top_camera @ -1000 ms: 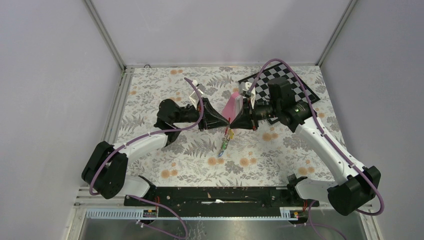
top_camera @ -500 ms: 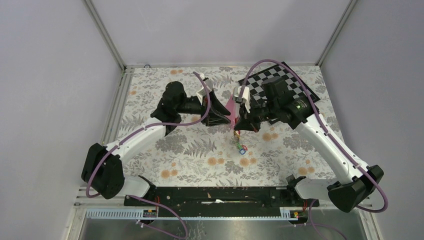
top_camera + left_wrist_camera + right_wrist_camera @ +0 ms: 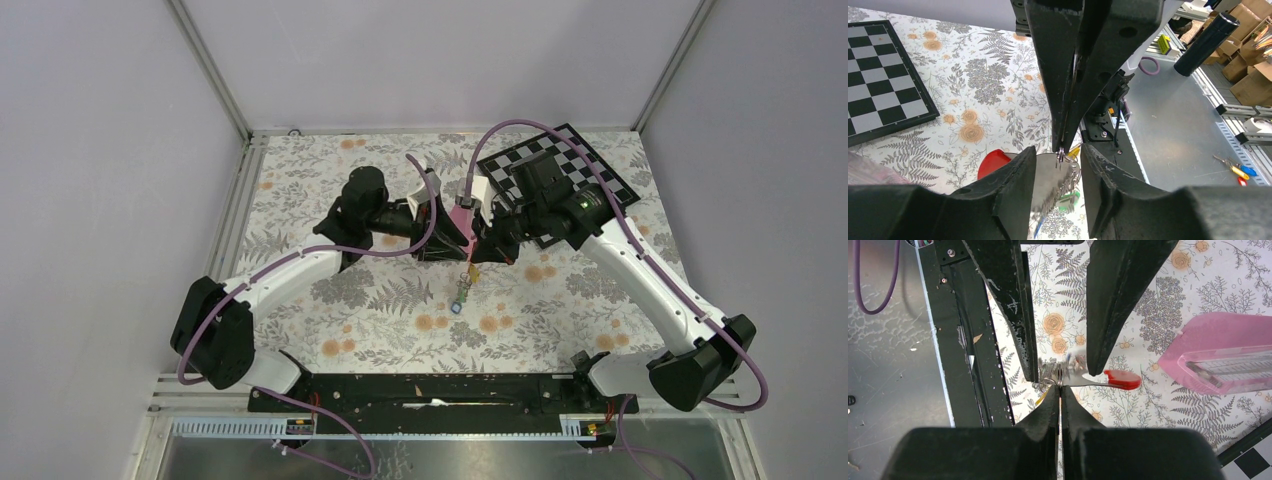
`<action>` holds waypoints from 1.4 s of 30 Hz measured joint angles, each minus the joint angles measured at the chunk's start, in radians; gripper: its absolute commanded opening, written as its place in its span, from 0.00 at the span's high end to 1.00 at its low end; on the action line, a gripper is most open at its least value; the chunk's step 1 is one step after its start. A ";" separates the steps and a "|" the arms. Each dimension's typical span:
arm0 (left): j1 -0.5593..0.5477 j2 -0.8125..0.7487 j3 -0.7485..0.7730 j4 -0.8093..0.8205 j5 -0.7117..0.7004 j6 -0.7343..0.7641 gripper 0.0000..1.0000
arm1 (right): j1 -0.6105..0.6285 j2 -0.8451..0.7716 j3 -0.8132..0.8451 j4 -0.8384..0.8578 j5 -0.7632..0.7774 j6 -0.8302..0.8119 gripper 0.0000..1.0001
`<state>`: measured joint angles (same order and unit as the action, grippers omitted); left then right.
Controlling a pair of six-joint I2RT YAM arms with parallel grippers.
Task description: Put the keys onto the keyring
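Several keys [image 3: 461,292] dangle in a string above the counter [image 3: 380,320], right under both tips. Right end effector [image 3: 1060,390] is pressed together, pinching the keyring [image 3: 1120,379] at its grey end. Left end effector [image 3: 1058,150] is spread around it, not gripping. Can't tell if every key is threaded; looks late-stage, with checking and set-down left. Pink case [image 3: 1218,352] just behind, chessboard [image 3: 600,170] farthest.

A second ago we saw the left gripper [image 3: 1058,154] pinched shut; now its jaws stand parted just beside the right gripper [image 3: 1060,389]. Both grippers have barely shifted, and the keyring [image 3: 1122,380] with its keys [image 3: 461,295] hangs from the right alone.
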<state>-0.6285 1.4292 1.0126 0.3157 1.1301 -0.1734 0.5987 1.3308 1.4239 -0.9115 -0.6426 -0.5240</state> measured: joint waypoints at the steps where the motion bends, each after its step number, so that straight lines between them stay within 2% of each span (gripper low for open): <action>1: -0.001 0.000 -0.001 0.008 0.001 -0.006 0.62 | 0.000 0.000 0.000 0.000 0.000 0.000 1.00; 10: -0.009 0.007 -0.020 0.054 0.009 -0.034 0.64 | 0.001 0.000 0.000 0.000 0.004 0.001 1.00; 18: -0.013 0.008 -0.046 0.070 0.011 -0.045 0.71 | 0.002 0.000 0.000 0.001 0.004 0.001 1.00; 24: -0.014 0.008 -0.047 0.101 0.011 -0.071 0.79 | 0.002 0.000 0.000 0.003 0.004 0.002 1.00; 35: -0.014 0.014 -0.047 0.122 0.011 -0.090 0.99 | 0.002 0.000 0.000 0.003 0.003 0.006 1.00; 38: -0.014 0.014 -0.048 0.122 0.011 -0.090 1.00 | 0.002 0.000 0.000 0.003 0.004 0.008 1.00; 40: -0.014 0.014 -0.049 0.122 0.011 -0.090 1.00 | 0.002 0.000 0.000 0.003 0.005 0.008 0.96; 42: -0.014 0.014 -0.049 0.122 0.011 -0.090 1.00 | 0.002 0.000 0.000 0.003 0.005 0.008 0.87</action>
<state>-0.6426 1.4433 0.9634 0.4381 1.1408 -0.2638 0.6006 1.3308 1.4242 -0.9085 -0.6373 -0.5159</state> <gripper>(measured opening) 0.010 0.029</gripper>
